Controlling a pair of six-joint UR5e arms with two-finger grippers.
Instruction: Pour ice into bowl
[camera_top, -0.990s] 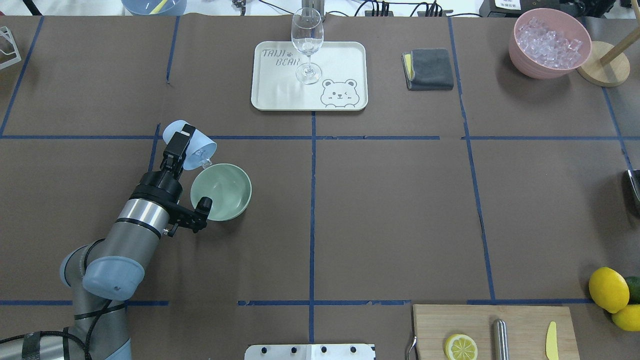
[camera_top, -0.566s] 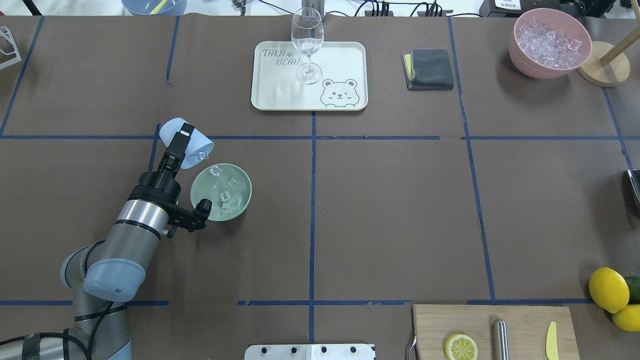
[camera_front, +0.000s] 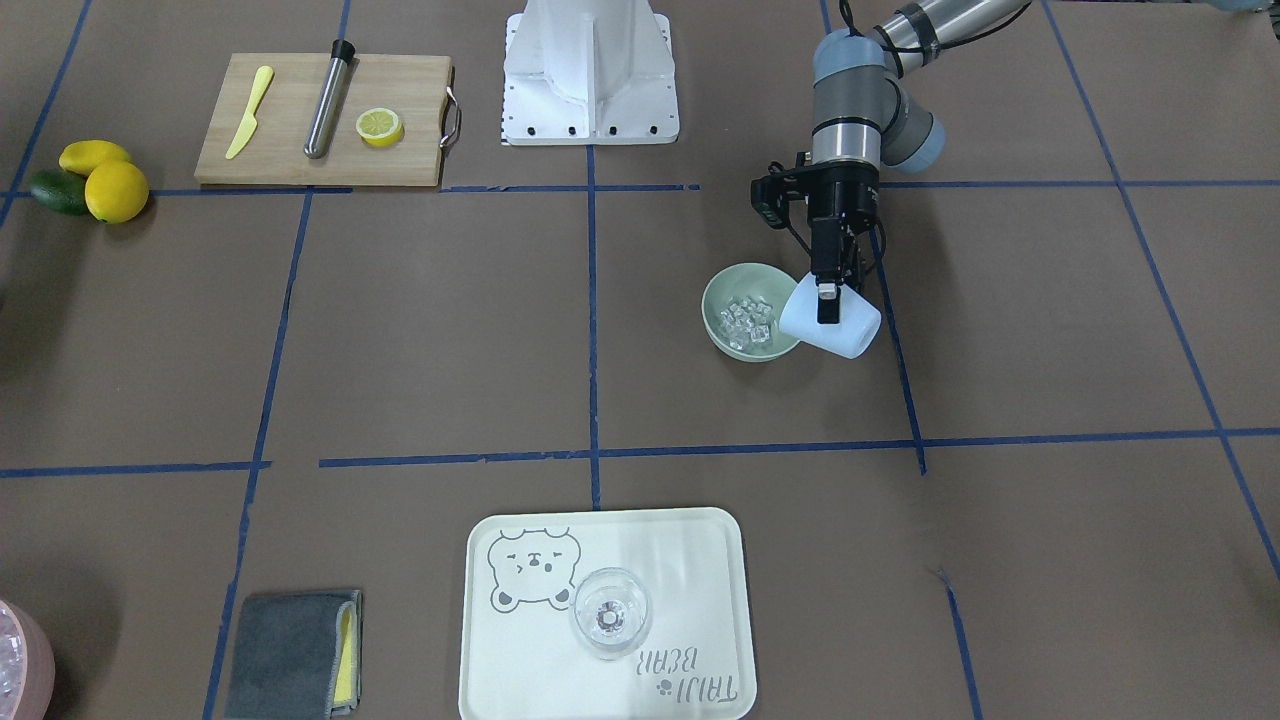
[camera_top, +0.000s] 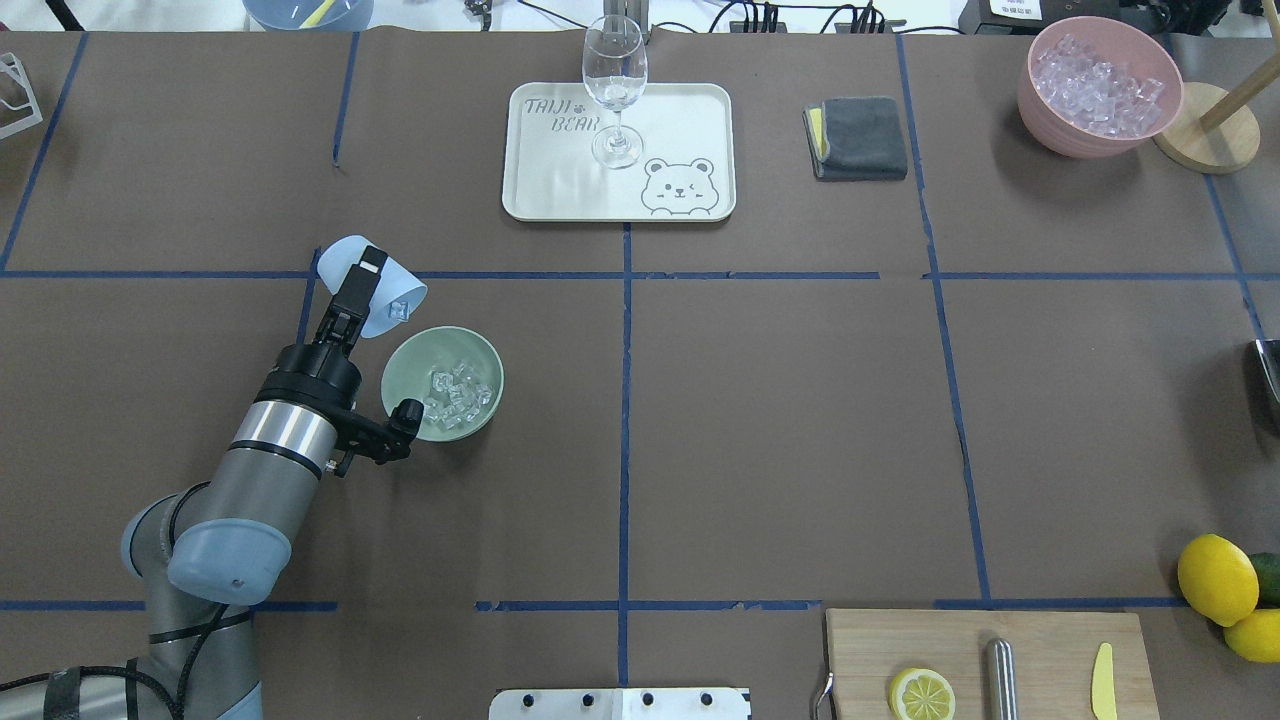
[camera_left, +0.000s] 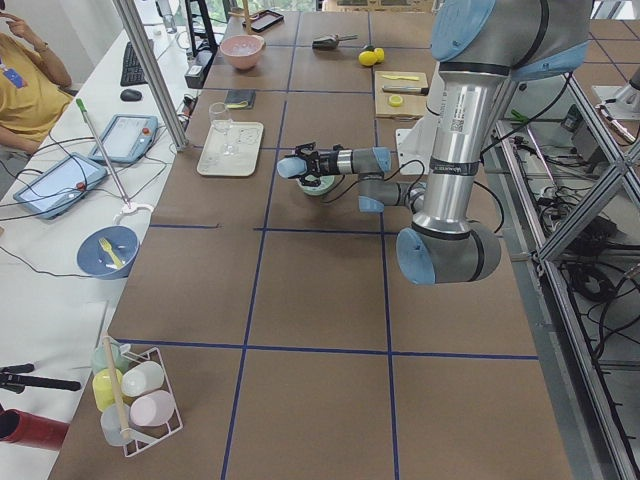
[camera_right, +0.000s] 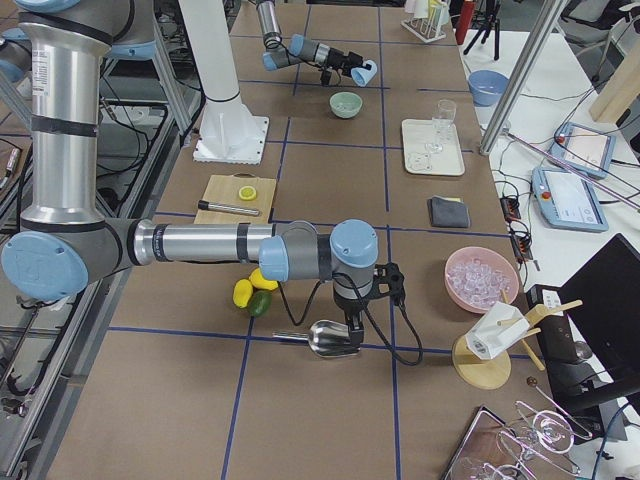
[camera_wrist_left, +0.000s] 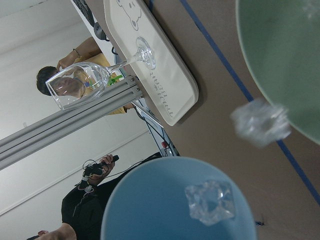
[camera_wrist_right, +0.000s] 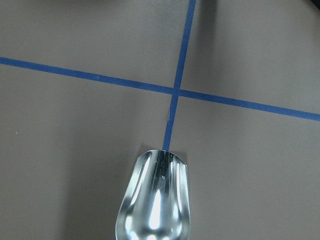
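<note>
My left gripper (camera_top: 362, 290) is shut on a light blue cup (camera_top: 340, 256), held tilted with its mouth toward the sage-green bowl (camera_top: 402, 364). A heap of clear ice cubes (camera_top: 458, 392) lies in the bowl, also in the front view (camera_front: 748, 318). In the left wrist view one cube (camera_wrist_left: 210, 201) sits at the cup's lip (camera_wrist_left: 170, 210) and another (camera_wrist_left: 260, 122) is in the air by the bowl's rim (camera_wrist_left: 285, 55). My right gripper (camera_right: 350, 322) is over a metal scoop (camera_wrist_right: 155, 200) far right; I cannot tell if it is open or shut.
A white tray (camera_top: 680, 120) with a wine glass (camera_top: 614, 80) stands at the far middle. A grey cloth (camera_top: 858, 138) and a pink container of ice (camera_top: 1100, 85) are far right. A cutting board (camera_top: 1050, 650) and lemons (camera_top: 1217, 578) are near right.
The bowl was empty a second ago; ice has dropped from the cup and now lies heaped in it. The cup has hardly moved.
</note>
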